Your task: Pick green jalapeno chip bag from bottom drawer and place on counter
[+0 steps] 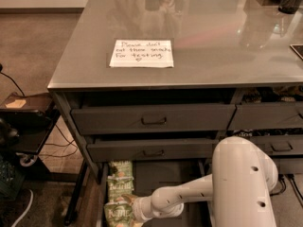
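In the bottom drawer (163,175), my gripper (134,211) sits at the nearest chip bag (117,213); I cannot tell its grip. Probably light, crinkly, slippery: pinch an edge.

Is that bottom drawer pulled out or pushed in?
Pulled out: the bottom drawer shows its floor and green chip bags; the gripper is down at the nearest one.

Green jalapeno chip bag (117,214), pale and crinkled, lies at 7 o'clock in the open dark-grey bottom drawer (163,174); hand (134,210) at its 3 o'clock; glossy worktop (213,41) at 12 o'clock.
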`<state>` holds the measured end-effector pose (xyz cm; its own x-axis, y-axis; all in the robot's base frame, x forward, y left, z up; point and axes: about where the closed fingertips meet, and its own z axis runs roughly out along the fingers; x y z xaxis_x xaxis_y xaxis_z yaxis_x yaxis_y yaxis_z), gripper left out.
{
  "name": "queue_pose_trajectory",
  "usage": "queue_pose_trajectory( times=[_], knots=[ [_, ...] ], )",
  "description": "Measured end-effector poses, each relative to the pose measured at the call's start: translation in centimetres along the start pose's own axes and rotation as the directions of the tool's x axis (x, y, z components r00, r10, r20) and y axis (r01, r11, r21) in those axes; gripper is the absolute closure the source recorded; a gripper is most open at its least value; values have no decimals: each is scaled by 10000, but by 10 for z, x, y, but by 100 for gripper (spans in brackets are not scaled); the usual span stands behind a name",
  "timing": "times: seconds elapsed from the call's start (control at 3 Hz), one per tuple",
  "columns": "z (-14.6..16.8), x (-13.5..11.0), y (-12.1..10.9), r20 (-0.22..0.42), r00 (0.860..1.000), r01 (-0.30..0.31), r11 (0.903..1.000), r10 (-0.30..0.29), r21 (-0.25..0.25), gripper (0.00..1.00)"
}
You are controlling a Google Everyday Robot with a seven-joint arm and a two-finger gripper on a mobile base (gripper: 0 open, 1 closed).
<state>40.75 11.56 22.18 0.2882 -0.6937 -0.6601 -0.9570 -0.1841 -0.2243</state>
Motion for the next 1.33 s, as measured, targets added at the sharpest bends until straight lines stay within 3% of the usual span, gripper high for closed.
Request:
queue_pose_trajectory(
  times=[0.67,1.33],
  knots=[
    [12,21,-11,422,9962,-776,9958,756,481,33],
    [48,37,0,1283,9762,-1746,9845,1749,-135,32]
  ],
)
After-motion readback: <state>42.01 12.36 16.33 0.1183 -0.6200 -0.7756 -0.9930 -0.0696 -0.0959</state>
